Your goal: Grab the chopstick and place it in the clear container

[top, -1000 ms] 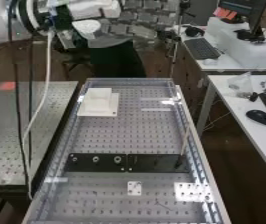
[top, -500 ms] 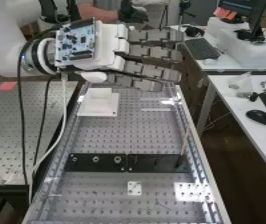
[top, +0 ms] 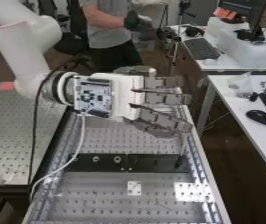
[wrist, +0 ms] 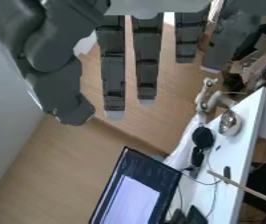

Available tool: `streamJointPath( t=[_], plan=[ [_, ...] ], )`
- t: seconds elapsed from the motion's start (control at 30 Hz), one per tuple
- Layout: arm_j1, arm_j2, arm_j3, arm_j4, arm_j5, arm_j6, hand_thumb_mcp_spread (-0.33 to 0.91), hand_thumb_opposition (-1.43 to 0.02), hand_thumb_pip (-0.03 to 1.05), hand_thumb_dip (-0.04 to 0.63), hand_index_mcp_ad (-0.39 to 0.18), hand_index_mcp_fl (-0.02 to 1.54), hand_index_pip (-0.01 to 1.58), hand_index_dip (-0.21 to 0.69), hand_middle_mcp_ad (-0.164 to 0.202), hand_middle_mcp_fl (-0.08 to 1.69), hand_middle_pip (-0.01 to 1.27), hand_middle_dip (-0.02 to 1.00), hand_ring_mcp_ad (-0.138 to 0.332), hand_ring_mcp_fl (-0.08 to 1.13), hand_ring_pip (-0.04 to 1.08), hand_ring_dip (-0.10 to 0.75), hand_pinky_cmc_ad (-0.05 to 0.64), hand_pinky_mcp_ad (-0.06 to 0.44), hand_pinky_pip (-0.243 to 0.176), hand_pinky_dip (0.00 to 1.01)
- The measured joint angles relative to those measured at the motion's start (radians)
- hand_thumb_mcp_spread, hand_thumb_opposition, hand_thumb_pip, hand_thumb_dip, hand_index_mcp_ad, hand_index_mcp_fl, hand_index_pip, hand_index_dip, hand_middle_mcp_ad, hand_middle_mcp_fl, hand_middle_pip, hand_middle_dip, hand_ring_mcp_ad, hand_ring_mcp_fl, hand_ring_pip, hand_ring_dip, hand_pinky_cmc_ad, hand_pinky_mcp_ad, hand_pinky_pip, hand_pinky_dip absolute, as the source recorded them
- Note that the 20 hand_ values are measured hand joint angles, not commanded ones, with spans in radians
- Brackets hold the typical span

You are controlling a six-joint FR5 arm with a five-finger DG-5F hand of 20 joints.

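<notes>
The hand [top: 125, 96] is level above the desk [top: 97, 197], palm side-on, its straight fingers slightly spread and gripping nothing, their tips near the upper end of the chopstick [top: 184, 142] in the high view; I can't tell if they touch. The stick stands, tilted a little, at the black plate's [top: 153, 163] end. Best to bring the thumb opposite, close softly, then lift straight along its length
</notes>
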Motion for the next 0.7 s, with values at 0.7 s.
streamJointPath(
  t=[0.7],
  plan=[
    [-0.018, -0.171, 0.123, -0.111, -0.027, 0.188, 0.29, -0.82, 0.86, 0.344, -0.054, 0.35, 0.68, -0.005, 0.094, 0.58, 0.23, 0.47, 0.213, 0.16, 0.08, 0.162, 0.265, 0.248, -0.154, 0.47]
  ],
)
